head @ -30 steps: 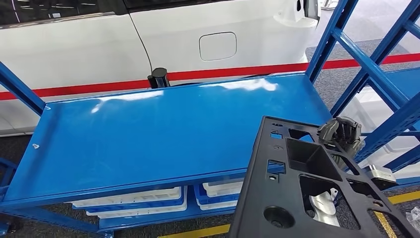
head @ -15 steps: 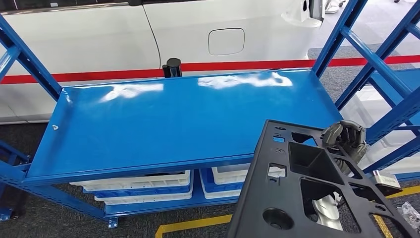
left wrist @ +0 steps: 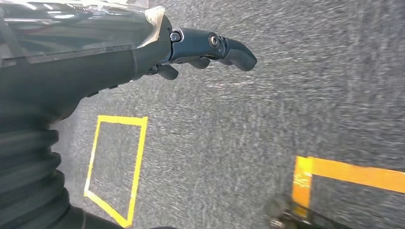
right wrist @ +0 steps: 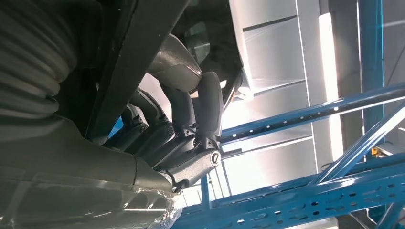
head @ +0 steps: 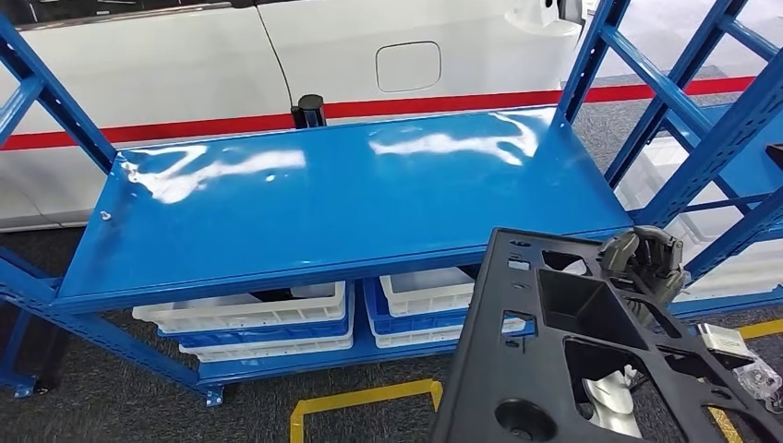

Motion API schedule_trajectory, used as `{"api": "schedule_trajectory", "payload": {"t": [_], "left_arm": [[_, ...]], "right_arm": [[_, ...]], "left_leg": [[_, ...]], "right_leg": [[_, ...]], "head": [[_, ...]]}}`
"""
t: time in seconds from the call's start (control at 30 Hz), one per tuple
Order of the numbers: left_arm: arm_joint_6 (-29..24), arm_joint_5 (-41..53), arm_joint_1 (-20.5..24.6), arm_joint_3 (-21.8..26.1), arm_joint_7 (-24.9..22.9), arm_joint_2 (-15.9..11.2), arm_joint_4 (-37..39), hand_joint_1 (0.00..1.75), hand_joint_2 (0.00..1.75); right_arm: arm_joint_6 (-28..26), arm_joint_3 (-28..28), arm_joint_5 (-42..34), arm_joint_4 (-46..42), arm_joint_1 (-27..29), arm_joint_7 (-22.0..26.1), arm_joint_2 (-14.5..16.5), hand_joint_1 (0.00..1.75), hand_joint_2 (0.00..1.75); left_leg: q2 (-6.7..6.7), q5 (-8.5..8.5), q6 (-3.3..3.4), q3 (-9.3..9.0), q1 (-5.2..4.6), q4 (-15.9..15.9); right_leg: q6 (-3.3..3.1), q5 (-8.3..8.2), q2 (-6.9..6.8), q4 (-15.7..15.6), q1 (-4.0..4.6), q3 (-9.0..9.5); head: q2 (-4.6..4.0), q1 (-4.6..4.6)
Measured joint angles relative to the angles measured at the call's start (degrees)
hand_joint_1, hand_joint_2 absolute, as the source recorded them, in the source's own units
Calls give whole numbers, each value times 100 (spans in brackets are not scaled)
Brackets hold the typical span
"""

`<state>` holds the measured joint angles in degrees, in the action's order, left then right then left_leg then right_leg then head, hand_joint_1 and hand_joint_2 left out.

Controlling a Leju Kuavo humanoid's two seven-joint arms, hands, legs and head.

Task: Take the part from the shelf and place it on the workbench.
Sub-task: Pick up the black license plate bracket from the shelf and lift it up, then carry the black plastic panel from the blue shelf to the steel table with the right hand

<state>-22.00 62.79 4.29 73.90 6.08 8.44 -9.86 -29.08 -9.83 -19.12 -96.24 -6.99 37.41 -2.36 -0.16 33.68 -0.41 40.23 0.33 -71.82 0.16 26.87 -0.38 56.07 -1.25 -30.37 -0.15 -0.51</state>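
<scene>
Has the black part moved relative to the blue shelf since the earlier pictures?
Yes. The black part now overlaps less of the blue shelf, whose front edge lies farther from the camera.

1. My left hand [left wrist: 143, 55]: dark grey shell, glossy black fingers [left wrist: 224, 45], round silver screws at the knuckle.
2. Clear plastic film is taped over its back; a black ribbed cover sits at the wrist.
3. My right hand [head: 646, 258]: grey metallic, dark fingers [right wrist: 210, 102], slotted screw, same film and grey ribbed cover.
</scene>
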Motion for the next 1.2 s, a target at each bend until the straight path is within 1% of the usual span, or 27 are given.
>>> {"api": "schedule_trajectory", "payload": {"t": [0.03, 0.07, 0.13, 0.17, 0.23, 0.3, 0.33, 0.4, 0.47, 0.5, 0.53, 0.57, 0.6, 0.63, 0.7, 0.73, 0.8, 0.83, 0.87, 0.93, 0.97, 1.0, 1.03, 1.07, 1.1, 1.13, 1.2], "left_arm": [[-1, 4, 0, 0, -9, 0, 0, 0, 175], [-1, 10, 1, 0, -18, -1, 0, 0, 175], [-1, 13, 8, -1, -15, -4, 0, 0, 175], [3, 2, 14, -1, 19, -6, 0, 0, 175], [35, -46, 23, 1, 136, -7, 0, 0, 175], [84, -98, 19, 4, 240, -9, 1, 0, 175], [96, -114, 15, 7, 267, -8, 1, 0, 175], [107, -122, 10, 9, 293, -11, 2, 0, 175], [111, -131, 9, 9, 304, -13, 2, 0, 175], [113, -135, 8, 9, 307, -12, 3, 0, 175], [114, -139, 6, 9, 308, -10, 3, 0, 175], [115, -139, 6, 9, 308, -9, 4, 0, 175], [115, -139, 5, 9, 308, -8, 6, 0, 175], [116, -139, 5, 9, 309, -7, 7, 0, 175], [133, -144, 5, 9, 320, -2, 9, 0, 175], [150, -149, 3, 10, 332, -1, 10, 0, 175], [196, -161, -8, 14, 363, -1, 13, 0, 175], [210, -164, -15, 16, 379, -4, 14, 0, 175], [221, -168, -23, 19, 391, -7, 15, 0, 175], [231, -178, -33, 24, 409, -11, 15, 0, 175], [235, -181, -33, 25, 416, -11, 15, 0, 175], [238, -183, -33, 27, 421, -11, 15, 0, 175], [240, -183, -33, 27, 425, -12, 15, 0, 175], [241, -183, -33, 28, 427, -14, 15, 0, 175], [242, -183, -33, 28, 427, -16, 15, 0, 175], [242, -183, -32, 28, 428, -19, 15, 0, 175], [245, -183, -23, 28, 433, -22, 15, 0, 175]], "right_arm": [[8, -2, 0, 1, -1, -1, 2, 175, 175], [15, -4, 1, 2, -4, -2, 3, 175, 175], [28, -7, 4, 3, -20, -4, 7, 175, 175], [34, -7, 12, 3, -32, -4, 8, 175, 175], [59, -11, 43, 4, -48, 1, 9, 175, 175], [85, -18, 75, 4, -37, 7, 8, 175, 175], [93, -20, 84, 4, -26, 10, 6, 175, 175], [101, -22, 90, 5, -5, 11, -3, 175, 175], [103, -22, 94, 5, 13, 12, -11, 175, 175], [103, -22, 95, 5, 26, 12, -14, 175, 175], [103, -23, 95, 5, 37, 12, -16, 175, 175], [103, -23, 95, 5, 46, 12, -17, 175, 175], [103, -24, 96, 5, 51, 12, -17, 175, 175], [103, -25, 96, 5, 50, 13, -17, 175, 175], [103, -26, 107, 2, 47, 15, -16, 175, 175], [104, -26, 119, -1, 52, 17, -16, 175, 175], [104, -28, 150, -9, 80, 20, -15, 175, 175], [103, -28, 165, -13, 94, 21, -14, 175, 175], [101, -28, 177, -19, 112, 21, -10, 175, 175], [95, -26, 202, -45, 152, 21, 4, 175, 175], [91, -25, 214, -60, 175, 21, 11, 175, 175], [89, -25, 224, -71, 195, 21, 15, 175, 175], [87, -25, 231, -76, 211, 21, 17, 175, 175], [86, -25, 234, -78, 226, 21, 18, 175, 175], [85, -25, 237, -80, 238, 21, 19, 175, 175], [85, -25, 238, -87, 245, 21, 19, 175, 175], [82, -21, 239, -117, 250, 22, 20, 175, 175]], "left_leg": [[1, -12, -20, -27, 19, -139], [2, -124, -34, -158, 39, -70], [0, -385, -44, -695, 78, 618], [-8, -430, -36, -969, 78, 1021], [-28, -408, 11, -1232, 47, 1465], [-27, -455, 123, -1182, 12, 1508], [-14, -504, 198, -1132, 5, 1522], [17, -638, 334, -990, 9, 1556], [34, -774, 387, -834, -9, 1551], [38, -844, 392, -751, -19, 1547], [42, -912, 392, -670, -27, 1541], [43, -977, 385, -586, -32, 1537], [42, -1040, 374, -506, -35, 1533], [39, -1102, 357, -440, -36, 1528], [31, -1222, 305, -344, -57, 1522], [29, -1280, 278, -321, -66, 1525], [26, -1389, 220, -301, -72, 1551], [20, -1376, 190, -275, -64, 1537], [12, -1250, 157, -229, -53, 1454], [1, -703, 87, -69, -21, 964], [0, -399, 54, 22, -8, 579], [0, -204, 24, 90, 6, 207], [0, -142, 0, 98, 21, -53], [1, -204, -19, 16, 39, -127], [2, -343, -31, -171, 59, 18], [2, -480, -38, -445, 77, 347], [-12, -528, -34, -980, 76, 1122]], "right_leg": [[17, -50, -2, 12, -2, -73], [39, -93, -3, 27, -7, -141], [100, -162, -4, 67, -23, -247], [138, -191, -4, 91, -20, -287], [233, -259, -11, 119, -8, -339], [329, -330, -21, 115, -12, -373], [347, -303, -18, 149, -19, -413], [296, 16, -7, 502, -18, -598], [225, 511, 7, 1242, -14, -842], [235, 659, 11, 1589, -12, -904], [274, 695, 13, 1790, -9, -891], [327, 628, 14, 1789, -7, -779], [376, 502, 13, 1576, -4, -562], [396, 395, 13, 1176, 2, -250], [344, 373, 16, 260, 45, 379], [301, 412, 21, -28, 67, 541], [229, 412, 26, -155, 77, 536], [189, 365, 18, -155, 51, 485], [129, 308, 9, -152, 25, 438], [38, 177, -7, -152, -14, 331], [15, 114, -9, -146, -10, 265], [21, 56, -11, -134, -7, 194], [35, 3, -13, -115, -6, 114], [55, -44, -14, -88, -10, 31], [79, -80, -14, -54, -20, -49], [106, -109, -12, -13, -31, -121], [181, -165, -9, 53, -31, -243]], "head": [[0, -1], [0, -3], [0, -7], [0, -7], [0, -7], [0, -2], [0, -4], [0, 12], [0, 24], [0, 25], [0, 25], [0, 26], [0, 26], [0, 27], [1, 17], [1, 8], [1, -16], [0, -18], [0, -24], [0, -54], [0, -68], [0, -79], [0, -79], [0, -80], [0, -80], [0, -82], [0, -85]]}}
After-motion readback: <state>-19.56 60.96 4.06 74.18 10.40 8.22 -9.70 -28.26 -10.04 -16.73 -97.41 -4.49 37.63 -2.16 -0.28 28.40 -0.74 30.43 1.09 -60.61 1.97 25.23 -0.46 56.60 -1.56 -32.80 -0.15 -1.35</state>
